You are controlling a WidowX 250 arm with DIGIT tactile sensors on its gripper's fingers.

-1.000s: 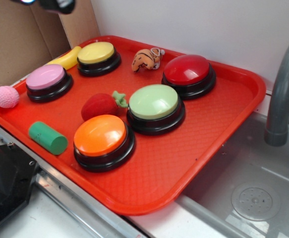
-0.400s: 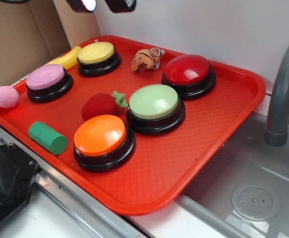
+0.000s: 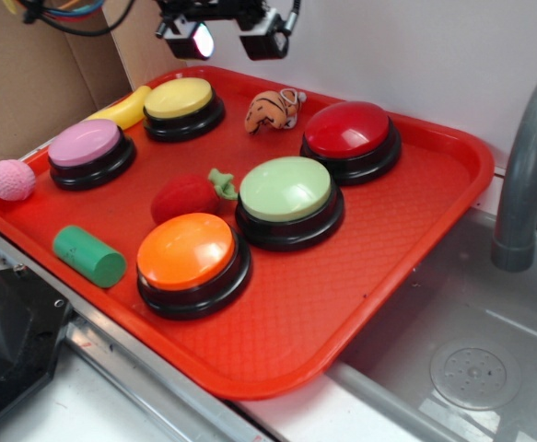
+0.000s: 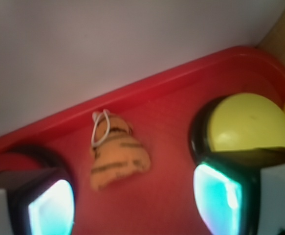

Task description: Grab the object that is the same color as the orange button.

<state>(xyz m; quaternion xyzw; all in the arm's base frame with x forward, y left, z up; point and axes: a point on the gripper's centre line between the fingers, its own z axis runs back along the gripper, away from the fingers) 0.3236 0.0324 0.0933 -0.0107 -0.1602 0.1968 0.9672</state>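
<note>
No lettering, label, brand mark, number or sign can be read in either view: nothing legible shows on any of the objects pictured, and the wrist view is too blurred to make out any fine marks

The gripper (image 3: 228, 37) hangs high at the frame's top, pointing downward, its two fingers (image 3: 264, 44) spread apart and holding nothing.
</note>
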